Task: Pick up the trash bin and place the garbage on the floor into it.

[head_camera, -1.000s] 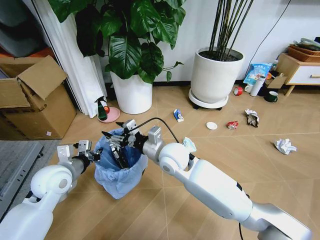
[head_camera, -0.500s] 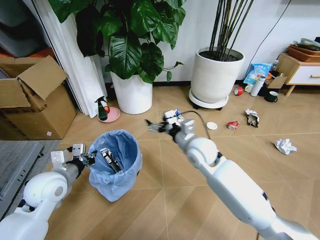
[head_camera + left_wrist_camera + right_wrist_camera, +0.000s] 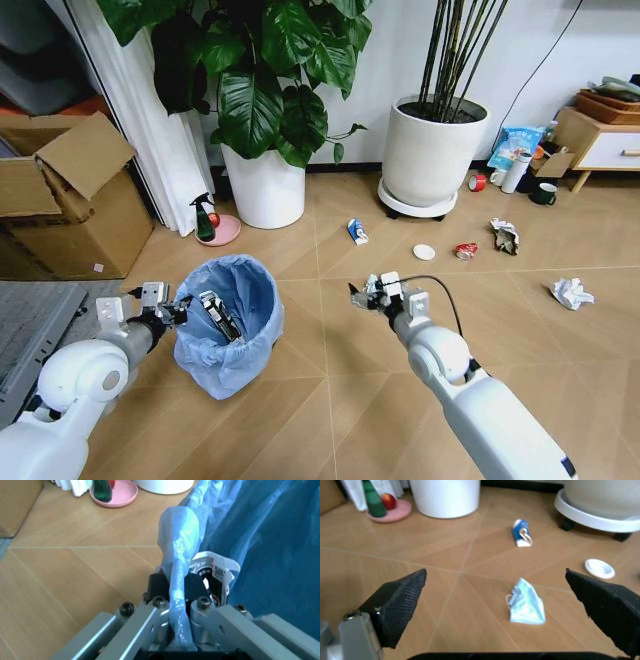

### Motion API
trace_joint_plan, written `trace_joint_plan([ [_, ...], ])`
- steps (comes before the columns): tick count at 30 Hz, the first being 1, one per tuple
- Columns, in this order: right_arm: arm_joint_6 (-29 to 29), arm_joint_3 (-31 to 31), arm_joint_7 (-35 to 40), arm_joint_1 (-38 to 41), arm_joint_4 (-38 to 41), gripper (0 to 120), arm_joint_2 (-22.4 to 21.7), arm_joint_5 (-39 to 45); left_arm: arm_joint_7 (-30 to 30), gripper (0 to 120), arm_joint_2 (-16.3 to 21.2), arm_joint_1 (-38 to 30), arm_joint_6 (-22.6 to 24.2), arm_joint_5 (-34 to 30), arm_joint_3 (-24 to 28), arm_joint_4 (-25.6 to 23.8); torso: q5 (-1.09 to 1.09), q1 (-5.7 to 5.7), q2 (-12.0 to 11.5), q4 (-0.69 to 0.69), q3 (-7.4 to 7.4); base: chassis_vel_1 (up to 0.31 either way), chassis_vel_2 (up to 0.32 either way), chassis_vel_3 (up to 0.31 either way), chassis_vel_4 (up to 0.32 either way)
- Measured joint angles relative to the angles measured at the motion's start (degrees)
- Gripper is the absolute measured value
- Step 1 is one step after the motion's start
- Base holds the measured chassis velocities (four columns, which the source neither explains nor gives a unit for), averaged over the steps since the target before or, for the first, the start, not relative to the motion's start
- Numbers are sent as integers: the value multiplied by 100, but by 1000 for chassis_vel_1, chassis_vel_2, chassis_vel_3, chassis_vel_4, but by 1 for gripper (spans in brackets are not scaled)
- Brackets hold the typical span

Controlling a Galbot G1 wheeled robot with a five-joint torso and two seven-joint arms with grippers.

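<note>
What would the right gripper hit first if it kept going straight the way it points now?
Most likely the white pot of the leafy plant, beyond the light blue crumpled piece on the floor, which lies between the open fingers of the right gripper. Depth is hard to judge; nearer than the pot lies the small blue-white carton.

Trash bin [image 3: 228,335]: lined with a light-blue crinkled bag. Carton [image 3: 356,231]: blue and white. Lid [image 3: 424,252]: white. Can [image 3: 465,250]: red. Paper wads [image 3: 570,292]: white. Folded piece [image 3: 525,602] seen between black mesh-textured fingertips [image 3: 400,602]: pale blue-white. Floor [image 3: 330,400]: tan wood, laid in angled planks. Plant pots [image 3: 432,152]: white.
</note>
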Motion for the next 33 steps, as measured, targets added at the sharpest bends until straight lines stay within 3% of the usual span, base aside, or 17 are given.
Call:
trace_joint_plan([
  [8, 99, 340, -83, -352, 138, 100, 3, -172, -37, 0, -49, 16, -7, 33, 53, -62, 1, 1, 0, 0, 2, -163, 149, 168, -158],
  [33, 212, 367, -68, -574, 210, 100, 100, -380, -179, 0, -92, 131, 7, 16, 36, -198, -3, 2, 0, -1, 2, -192, 194, 197, -186],
])
